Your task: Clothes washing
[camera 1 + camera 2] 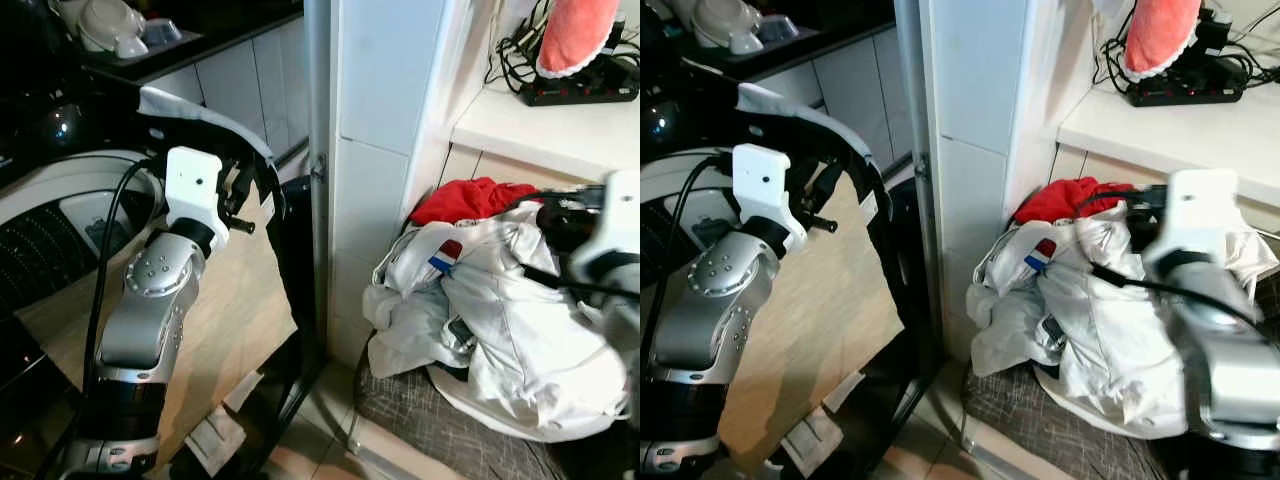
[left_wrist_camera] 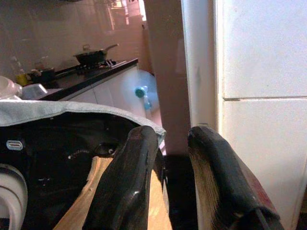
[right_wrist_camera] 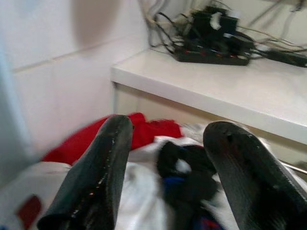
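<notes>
A washing machine is set left of a tiled pillar; clothes are heaped on its right, below a shelf.

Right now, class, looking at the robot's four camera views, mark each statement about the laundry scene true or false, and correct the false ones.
1. The right gripper hangs open above the clothes pile. True.
2. A red garment lies at the back of the pile. True.
3. The power strip lies on the floor. False: it sits on the white shelf.
4. The left gripper clamps a white garment. False: its fingers are apart and hold nothing.
5. The pile rests in a grey basket. True.
</notes>
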